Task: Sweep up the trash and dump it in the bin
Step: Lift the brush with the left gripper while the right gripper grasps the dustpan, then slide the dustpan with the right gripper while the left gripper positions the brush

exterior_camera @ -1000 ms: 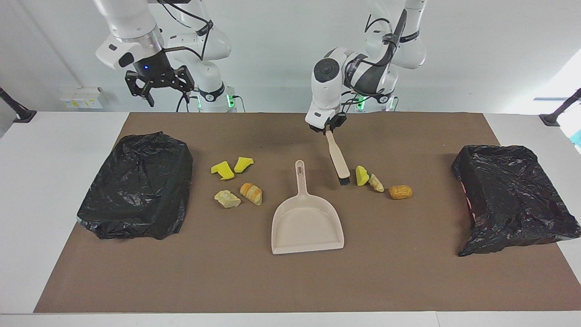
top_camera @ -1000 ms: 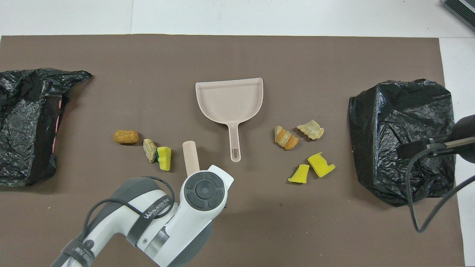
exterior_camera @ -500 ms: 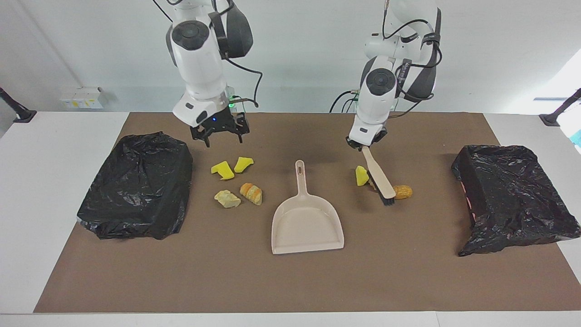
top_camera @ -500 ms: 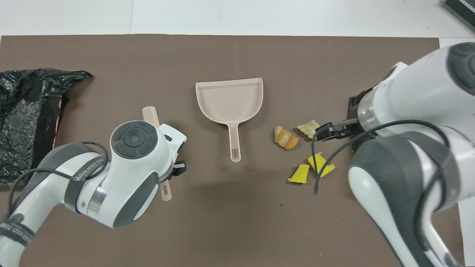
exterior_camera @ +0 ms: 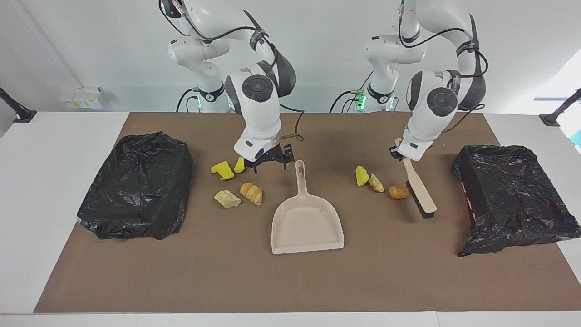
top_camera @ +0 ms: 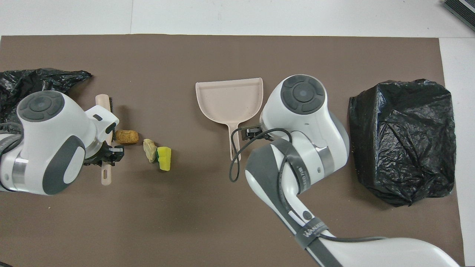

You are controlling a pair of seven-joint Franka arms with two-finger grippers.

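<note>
Seven trash bits flank the dustpan mid-table; light, soft, better swept than pinched. Left hand clamped on brush handle beside three. Right hand spread empty over dustpan's handle, the spot to grip.

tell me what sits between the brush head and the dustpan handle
In the facing view, three trash bits lie in a row between the brush and dustpan handle: orange lump, tan lump, yellow sponge wedge.
</note>
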